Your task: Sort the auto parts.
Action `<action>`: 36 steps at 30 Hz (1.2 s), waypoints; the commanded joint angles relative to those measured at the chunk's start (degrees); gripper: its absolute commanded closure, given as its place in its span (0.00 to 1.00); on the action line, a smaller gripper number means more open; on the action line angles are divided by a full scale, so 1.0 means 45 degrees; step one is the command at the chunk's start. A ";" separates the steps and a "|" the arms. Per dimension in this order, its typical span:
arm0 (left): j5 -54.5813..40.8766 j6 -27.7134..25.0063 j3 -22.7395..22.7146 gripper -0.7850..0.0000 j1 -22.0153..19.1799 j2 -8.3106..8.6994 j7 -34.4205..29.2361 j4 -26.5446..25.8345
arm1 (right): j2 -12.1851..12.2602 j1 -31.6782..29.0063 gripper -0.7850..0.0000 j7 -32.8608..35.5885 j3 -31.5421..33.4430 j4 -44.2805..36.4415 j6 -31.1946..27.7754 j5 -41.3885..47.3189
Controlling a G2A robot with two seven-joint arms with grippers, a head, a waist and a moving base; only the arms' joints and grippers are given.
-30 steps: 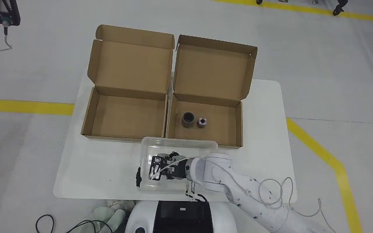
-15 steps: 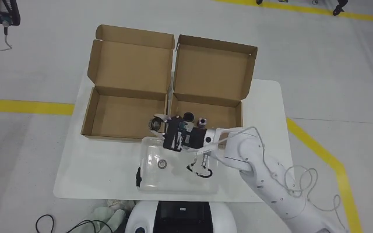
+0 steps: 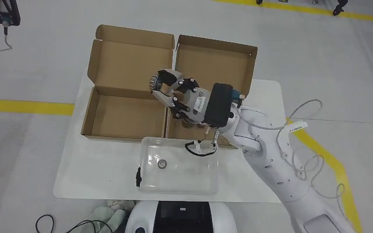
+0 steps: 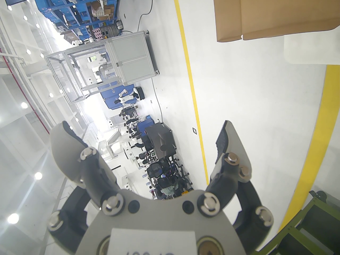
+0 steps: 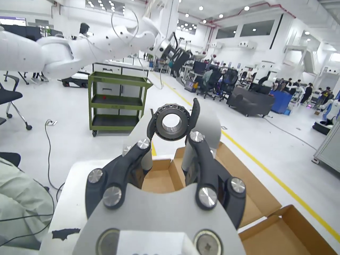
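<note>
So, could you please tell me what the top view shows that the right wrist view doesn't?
The top view adds the clear bin with one small part lying inside. The right wrist view adds the bearing seen end-on through its bore, plus a green cart. Both share the right claw shut on that bearing, and the cardboard boxes.

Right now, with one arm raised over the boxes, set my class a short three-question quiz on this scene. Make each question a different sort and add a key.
1. True or false: the right gripper has its jaws shut on a bearing.
2. How many parts lie in the clear tray? A: none. B: one. C: three.
3. Fill in the blank: the jaws of the left gripper stand ____.

Key: 1 true. 2 B: one small ring. 3 open.
</note>
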 commanded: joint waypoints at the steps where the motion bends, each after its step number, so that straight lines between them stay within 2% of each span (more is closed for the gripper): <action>1: 0.0000 0.0000 0.0000 0.00 0.0000 0.0000 0.0000 0.0000 | 0.0002 -0.0292 1.00 -0.0755 0.0063 -0.0062 -0.0154 -0.0028; 10: 0.0000 0.0000 0.0000 0.00 0.0000 0.0000 0.0000 0.0000 | -0.0027 -0.0519 1.00 -0.2643 0.0262 -0.0116 -0.1396 -0.0286; 18: 0.0000 0.0000 0.0000 0.00 0.0000 0.0000 0.0000 0.0000 | -0.0008 -0.0998 1.00 -0.3575 0.0699 -0.0071 -0.1618 -0.0408; 23: 0.0000 0.0000 0.0000 0.00 0.0000 0.0000 0.0000 0.0000 | -0.0036 -0.1129 1.00 -0.3509 0.0757 0.0049 -0.1408 -0.0538; 25: 0.0000 0.0000 0.0000 0.00 0.0000 0.0000 0.0000 0.0000 | -0.0030 -0.1071 1.00 -0.2572 0.0826 0.0294 -0.0827 -0.1015; 26: 0.0000 0.0000 0.0000 0.00 0.0000 0.0000 0.0000 0.0000 | -0.0023 -0.1013 1.00 -0.1549 0.0803 0.0372 -0.0318 -0.1511; 29: 0.0000 0.0000 0.0000 0.00 0.0000 0.0000 0.0000 0.0000 | -0.0121 -0.0785 1.00 0.0601 0.0432 0.0607 0.0451 -0.1241; 36: 0.0000 0.0000 0.0000 0.00 0.0000 0.0000 0.0000 0.0000 | -0.0505 0.0511 1.00 0.3013 -0.0584 0.2329 0.1139 -0.0492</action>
